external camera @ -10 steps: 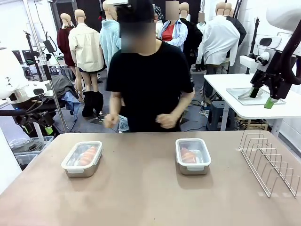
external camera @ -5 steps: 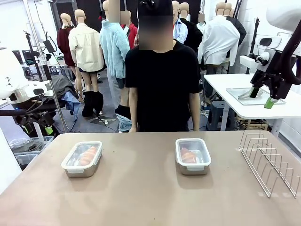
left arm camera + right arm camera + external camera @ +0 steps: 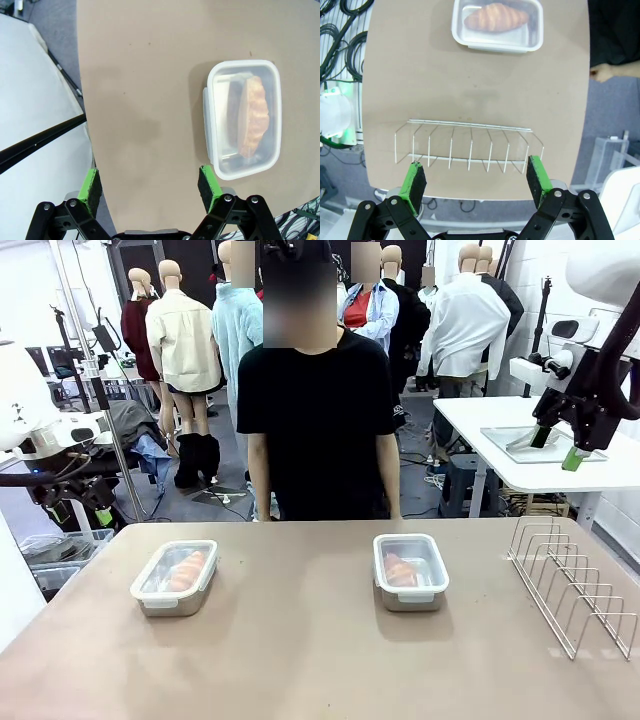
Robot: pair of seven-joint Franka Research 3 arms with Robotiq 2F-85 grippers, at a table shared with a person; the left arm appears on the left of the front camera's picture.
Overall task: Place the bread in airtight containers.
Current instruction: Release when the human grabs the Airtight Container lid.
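Two lidded steel containers stand on the brown table, each with one golden-brown croissant under a clear lid. The left container holds bread; the right container holds bread. My left gripper hangs open off the table's left edge, well away from them. The left wrist view looks down on its container and croissant, with the left gripper empty. My right gripper is raised at the far right, open. In the right wrist view, this gripper is far above the other container and croissant.
A wire rack stands on the table's right side, also below the right gripper as the rack. A person in a black shirt stands at the far edge with arms down. A white side table stands behind on the right.
The person has dropped both hands from waist height to their sides and straightened up. Both grippers and both containers have stayed still.
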